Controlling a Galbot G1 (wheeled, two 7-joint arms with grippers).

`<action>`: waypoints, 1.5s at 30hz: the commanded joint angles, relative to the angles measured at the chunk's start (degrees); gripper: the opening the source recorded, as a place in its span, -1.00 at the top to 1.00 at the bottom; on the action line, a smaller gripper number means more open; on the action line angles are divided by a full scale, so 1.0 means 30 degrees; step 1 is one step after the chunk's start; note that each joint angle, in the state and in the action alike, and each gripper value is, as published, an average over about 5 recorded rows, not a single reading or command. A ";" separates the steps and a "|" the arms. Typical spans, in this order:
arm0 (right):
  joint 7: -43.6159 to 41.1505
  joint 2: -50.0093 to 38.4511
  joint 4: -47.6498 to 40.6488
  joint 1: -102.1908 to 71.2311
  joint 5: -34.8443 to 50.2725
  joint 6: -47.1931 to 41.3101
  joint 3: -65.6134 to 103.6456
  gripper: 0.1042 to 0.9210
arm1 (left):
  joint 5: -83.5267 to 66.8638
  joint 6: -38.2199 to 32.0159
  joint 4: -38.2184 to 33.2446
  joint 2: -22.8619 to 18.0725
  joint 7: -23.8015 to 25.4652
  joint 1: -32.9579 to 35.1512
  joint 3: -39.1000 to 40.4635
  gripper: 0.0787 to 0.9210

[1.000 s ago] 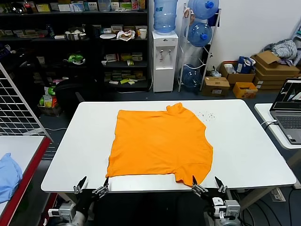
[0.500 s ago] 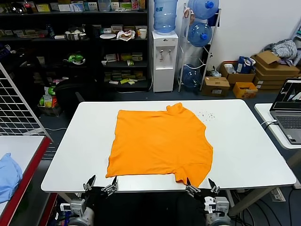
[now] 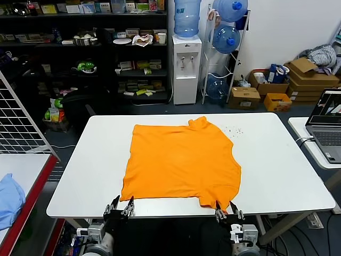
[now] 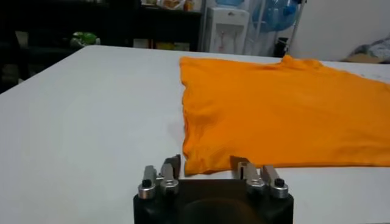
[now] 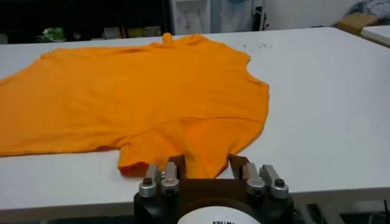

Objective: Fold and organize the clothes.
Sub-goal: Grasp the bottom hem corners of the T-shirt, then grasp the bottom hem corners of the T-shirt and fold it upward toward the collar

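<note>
The orange T-shirt [image 3: 182,162] lies spread flat on the white table [image 3: 277,170], lettering side not visible. My left gripper [image 3: 120,206] is at the table's near edge, open, with its jaws either side of the shirt's near left corner [image 4: 198,159]. My right gripper [image 3: 226,211] is at the near edge too, open, with its jaws either side of the near right sleeve [image 5: 204,149]. In the wrist views the left gripper [image 4: 206,165] and right gripper [image 5: 207,163] each have fabric between the fingertips, not clamped.
A light blue cloth [image 3: 9,200] lies on a side table at the left, by a wire rack [image 3: 18,120]. A laptop [image 3: 327,125] sits on a table at the right. Shelves, a water dispenser [image 3: 186,66] and boxes stand behind.
Both grippers have moved inward and forward along the near edge: the left one to the right, the right one to the left, onto the shirt's near corners. The shirt has not moved.
</note>
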 commanded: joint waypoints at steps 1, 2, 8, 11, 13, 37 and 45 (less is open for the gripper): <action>-0.0031 0.0030 -0.0043 0.0023 -0.0034 0.0093 -0.0057 0.38 | 0.0053 0.0066 0.0128 -0.0058 -0.0031 -0.0204 0.0243 0.10; -0.0033 0.0031 -0.0033 0.0015 -0.0033 0.0140 -0.0064 0.44 | 0.0055 0.0055 0.0116 -0.0053 -0.0032 -0.0191 0.0234 0.16; -0.0009 -0.0150 0.0263 -0.0236 0.0071 0.0439 -0.0067 0.86 | 0.0089 -0.0015 0.0025 -0.0063 -0.0023 -0.0106 0.0244 0.57; 0.0016 -0.0532 0.0669 -0.0700 0.0265 0.0717 0.0016 0.95 | 0.0108 -0.0029 -0.0100 -0.0056 -0.0039 -0.0046 0.0243 0.78; 0.0066 -0.0932 0.1055 -0.1175 0.0503 0.0993 0.0145 0.95 | 0.0138 -0.0033 -0.0295 -0.0035 -0.0046 0.0121 0.0181 0.90; 0.2479 -0.3522 0.5389 -0.4048 0.2544 0.1742 0.0997 0.95 | -0.1294 0.0030 -0.6960 0.1329 -0.0931 0.5369 -0.1659 0.96; 0.3349 -0.4848 0.3300 0.1096 0.4635 0.0495 0.0619 0.95 | -0.3335 0.0039 -0.5126 0.2592 -0.1056 0.1398 -0.1620 0.96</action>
